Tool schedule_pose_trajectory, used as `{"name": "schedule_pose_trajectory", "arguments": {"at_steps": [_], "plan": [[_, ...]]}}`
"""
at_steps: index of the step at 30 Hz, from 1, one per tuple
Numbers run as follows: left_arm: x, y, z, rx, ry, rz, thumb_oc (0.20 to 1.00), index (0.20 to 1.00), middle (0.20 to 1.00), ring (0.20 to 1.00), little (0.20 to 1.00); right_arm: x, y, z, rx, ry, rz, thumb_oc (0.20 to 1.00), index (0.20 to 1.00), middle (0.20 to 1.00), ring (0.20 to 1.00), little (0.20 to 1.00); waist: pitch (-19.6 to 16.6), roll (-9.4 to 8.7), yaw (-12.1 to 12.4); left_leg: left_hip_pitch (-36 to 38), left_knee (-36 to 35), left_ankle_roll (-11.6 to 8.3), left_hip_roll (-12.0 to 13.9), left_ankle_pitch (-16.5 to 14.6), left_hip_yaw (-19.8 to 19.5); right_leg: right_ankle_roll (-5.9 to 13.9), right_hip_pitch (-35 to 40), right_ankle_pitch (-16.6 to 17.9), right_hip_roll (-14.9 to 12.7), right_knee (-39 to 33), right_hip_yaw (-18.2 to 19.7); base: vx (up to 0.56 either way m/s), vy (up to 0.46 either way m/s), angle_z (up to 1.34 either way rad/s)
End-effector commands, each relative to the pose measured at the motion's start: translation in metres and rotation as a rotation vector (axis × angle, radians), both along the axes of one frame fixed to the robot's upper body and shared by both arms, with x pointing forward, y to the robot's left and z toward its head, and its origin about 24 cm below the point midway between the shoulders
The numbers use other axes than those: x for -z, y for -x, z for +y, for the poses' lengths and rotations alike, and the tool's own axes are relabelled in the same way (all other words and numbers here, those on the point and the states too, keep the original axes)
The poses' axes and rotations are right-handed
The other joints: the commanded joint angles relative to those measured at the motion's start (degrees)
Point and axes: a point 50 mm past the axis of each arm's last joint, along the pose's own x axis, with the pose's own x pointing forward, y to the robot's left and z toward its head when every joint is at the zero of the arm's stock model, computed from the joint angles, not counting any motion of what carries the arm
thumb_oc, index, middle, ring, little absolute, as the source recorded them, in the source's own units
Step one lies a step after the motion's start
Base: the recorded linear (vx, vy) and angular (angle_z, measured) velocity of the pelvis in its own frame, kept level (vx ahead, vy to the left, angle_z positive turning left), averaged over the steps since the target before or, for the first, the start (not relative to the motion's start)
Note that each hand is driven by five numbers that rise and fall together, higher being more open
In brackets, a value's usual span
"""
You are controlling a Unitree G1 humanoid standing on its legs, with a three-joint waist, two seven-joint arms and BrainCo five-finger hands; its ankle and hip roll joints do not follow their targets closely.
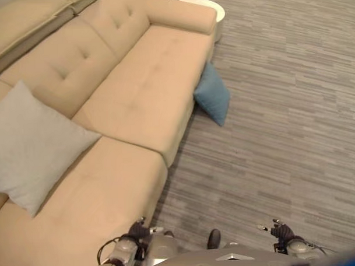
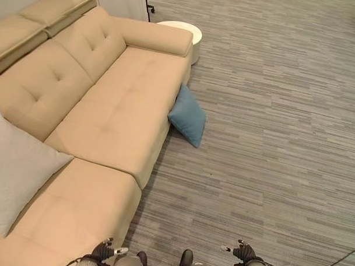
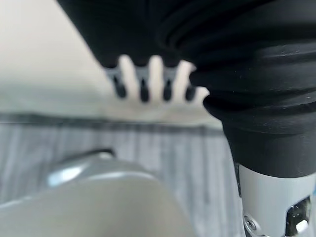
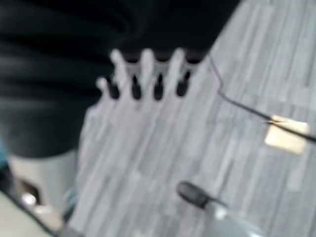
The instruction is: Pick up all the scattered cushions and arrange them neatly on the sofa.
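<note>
Two cushions in sight. Blue cushion (image 1: 212,94) down on the grey striped carpet (image 1: 281,106), tilted, leaning against the front edge of the beige sofa (image 1: 129,94) near its far armrest. Light grey cushion (image 1: 26,147) up on the sofa, propped against the backrest at the robot's left, one corner reaching out over the seat. Well apart from each other, with a bare stretch of seat between. Round white side table (image 1: 217,12) beyond the far armrest, just beside it.

Left hand (image 1: 139,231) low at the bottom edge of the head views, over the near corner of the sofa seat, holding nothing; in its own wrist view (image 3: 148,81) fingers (image 3: 157,74) straight and side by side, small gaps between them, pointing toward the pale sofa edge above the carpet. Right hand (image 1: 279,230) likewise low at the bottom right, over the carpet, empty; in its wrist view (image 4: 143,74) fingers (image 4: 147,69) straight in a relaxed row, carpet past them. Both hands well apart from either cushion. Small pale tag-like patch (image 4: 286,138) on the carpet in the right wrist view, too blurred to identify.
</note>
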Motion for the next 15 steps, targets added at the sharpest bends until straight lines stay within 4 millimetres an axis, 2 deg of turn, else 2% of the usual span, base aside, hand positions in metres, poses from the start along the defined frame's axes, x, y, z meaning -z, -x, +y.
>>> {"name": "schedule_pose_trajectory", "arguments": {"at_steps": [1,2,3,4,6,9,11,13,15], "plan": [[0.000,-0.012,-0.023,0.037,0.038,-0.029,1.000,1.000,1.000,1.000,1.000,-0.009,-0.014,-0.016,-0.001,0.044,-0.050,1.000,1.000,1.000,1.000,1.000,1.9,0.61,1.8,3.0,-11.0,1.95,-5.8,-1.7,-4.8,7.33,-1.2,1.5,0.4,3.3,4.9,0.14,-0.082,-0.81],[0.000,-0.012,-0.023,0.038,0.037,-0.030,1.000,1.000,1.000,1.000,1.000,-0.009,-0.016,-0.015,-0.006,0.045,-0.055,1.000,1.000,1.000,1.000,1.000,1.7,0.60,1.9,2.7,-13.5,2.52,-6.5,-2.3,-4.8,7.45,-1.0,1.3,0.6,3.2,5.5,0.29,-0.067,-0.92],[0.000,-0.014,-0.026,0.059,0.035,-0.027,1.000,1.000,1.000,1.000,1.000,-0.010,-0.019,-0.013,-0.021,0.049,-0.059,1.000,1.000,1.000,1.000,1.000,1.3,1.24,2.6,0.7,-19.4,2.78,-7.9,1.1,-5.6,7.34,0.0,0.3,2.0,3.2,7.2,0.25,-0.041,-0.53],[0.000,-0.014,-0.026,0.059,0.035,-0.027,1.000,1.000,1.000,1.000,1.000,-0.010,-0.019,-0.013,-0.021,0.049,-0.059,1.000,1.000,1.000,1.000,1.000,1.3,1.19,2.7,0.9,-19.5,2.79,-7.9,1.1,-5.5,7.35,0.1,0.3,1.9,3.2,7.2,0.26,-0.037,-0.21],[0.000,-0.016,-0.028,0.070,0.035,-0.032,1.000,1.000,1.000,1.000,1.000,-0.010,-0.022,-0.013,-0.028,0.054,-0.064,1.000,1.000,1.000,1.000,1.000,1.3,1.49,3.6,-1.1,-20.0,2.44,-8.9,3.3,-6.7,7.11,0.9,-0.6,3.0,3.7,8.9,0.19,-0.011,-0.37],[0.000,-0.012,-0.023,0.029,0.032,-0.029,1.000,1.000,1.000,1.000,1.000,-0.009,-0.021,-0.010,-0.045,0.050,-0.052,1.000,1.000,1.000,1.000,1.000,-0.5,1.83,4.2,3.1,-22.1,4.20,-9.2,1.8,-8.3,7.21,2.2,-2.9,2.8,6.1,10.4,0.29,0.078,-1.00],[0.001,-0.011,-0.022,0.024,0.031,-0.025,1.000,1.000,1.000,1.000,1.000,-0.008,-0.021,-0.008,-0.052,0.047,-0.048,1.000,1.000,1.000,1.000,1.000,-0.6,2.02,4.4,4.4,-23.1,4.65,-9.0,1.5,-7.8,7.55,2.0,-3.2,2.7,7.9,10.4,0.16,0.076,-0.42],[0.000,-0.012,-0.019,0.018,0.026,-0.029,1.000,1.000,1.000,1.000,1.000,-0.008,-0.022,-0.007,-0.063,0.047,-0.040,1.000,1.000,1.000,1.000,1.000,-0.6,2.41,4.8,7.0,-23.3,6.46,-8.7,-0.1,-6.8,10.57,-2.0,-1.1,1.1,18.3,10.0,0.18,0.092,-0.43],[-0.002,-0.017,-0.017,0.011,0.025,-0.046,1.000,1.000,1.000,1.000,1.000,-0.009,-0.027,-0.006,-0.064,0.046,-0.055,1.000,1.000,1.000,1.000,1.000,0.1,2.86,4.1,8.2,-22.9,7.38,-8.5,-0.6,-7.2,12.26,-5.6,1.9,0.5,25.2,9.9,0.11,0.027,-0.73]]}}
